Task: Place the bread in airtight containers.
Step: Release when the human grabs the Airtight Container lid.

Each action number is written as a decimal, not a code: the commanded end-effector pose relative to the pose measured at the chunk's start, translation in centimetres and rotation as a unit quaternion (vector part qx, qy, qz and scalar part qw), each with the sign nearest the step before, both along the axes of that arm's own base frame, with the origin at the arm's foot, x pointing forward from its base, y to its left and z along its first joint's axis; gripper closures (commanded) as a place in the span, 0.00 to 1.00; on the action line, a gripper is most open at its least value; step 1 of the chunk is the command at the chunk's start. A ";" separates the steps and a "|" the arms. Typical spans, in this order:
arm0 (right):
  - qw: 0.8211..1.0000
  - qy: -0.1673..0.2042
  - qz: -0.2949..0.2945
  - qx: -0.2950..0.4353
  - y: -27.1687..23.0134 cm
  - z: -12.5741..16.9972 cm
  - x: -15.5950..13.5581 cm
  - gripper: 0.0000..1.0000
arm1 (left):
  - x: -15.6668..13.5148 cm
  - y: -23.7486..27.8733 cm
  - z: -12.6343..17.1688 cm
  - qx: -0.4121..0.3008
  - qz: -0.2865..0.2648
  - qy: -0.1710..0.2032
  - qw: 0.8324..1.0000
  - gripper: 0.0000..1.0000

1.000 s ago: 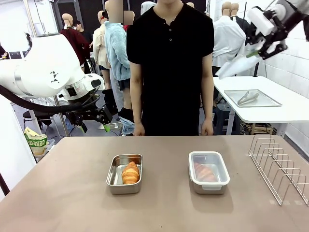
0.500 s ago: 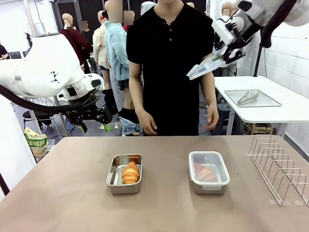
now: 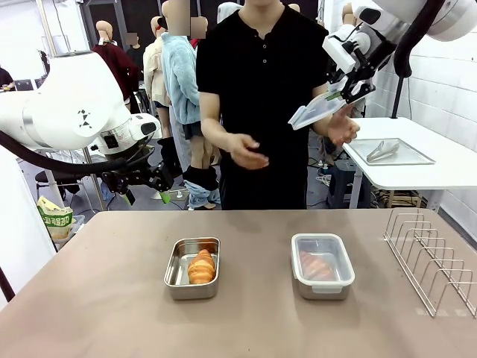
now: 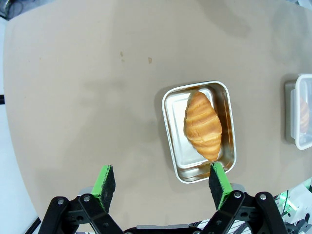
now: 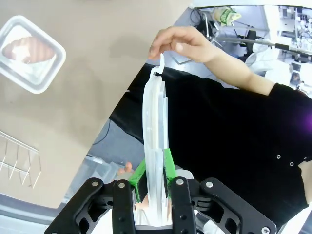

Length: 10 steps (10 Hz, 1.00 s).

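The lid [image 3: 322, 110] had been swung in from the upper right toward the person, and both hands had been raised to meet it; one hand [image 5: 183, 45] was already near its far tip. The right gripper [image 5: 155, 170] was clamped on the lid's near edge, so a handover was judged under way. Centre frame, one bread [image 3: 200, 266] lay in the open tin [image 3: 192, 277], uncovered; the other bread [image 3: 316, 265] was sealed in the lidded tin [image 3: 322, 265]. The left gripper [image 4: 161, 181] was held wide and empty above the open tin. A rack [image 3: 432, 257] stood at right, well apart.
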State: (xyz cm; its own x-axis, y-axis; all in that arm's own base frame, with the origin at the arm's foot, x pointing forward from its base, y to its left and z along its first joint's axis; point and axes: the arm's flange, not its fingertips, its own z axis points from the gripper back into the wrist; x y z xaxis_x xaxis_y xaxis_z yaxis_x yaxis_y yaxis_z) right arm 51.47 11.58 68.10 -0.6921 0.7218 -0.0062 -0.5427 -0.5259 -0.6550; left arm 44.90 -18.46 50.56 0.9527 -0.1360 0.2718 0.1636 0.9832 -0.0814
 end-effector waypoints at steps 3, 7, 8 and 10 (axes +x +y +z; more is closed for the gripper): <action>1.000 -0.009 0.000 0.010 0.0 -0.1 -0.4 1.00 | 0.2 0.2 0.1 0.003 0.006 -0.001 1.000 0.00; 1.000 -0.009 0.000 0.010 0.0 -0.1 -0.4 1.00 | 0.2 0.2 0.1 0.003 0.006 -0.001 1.000 0.00; 1.000 -0.009 0.000 0.010 0.0 -0.1 -0.4 1.00 | 0.2 0.2 0.1 0.003 0.006 -0.001 1.000 0.00; 1.000 -0.009 0.000 0.010 0.0 -0.1 -0.4 1.00 | 0.2 0.2 0.1 0.003 0.006 -0.001 1.000 0.00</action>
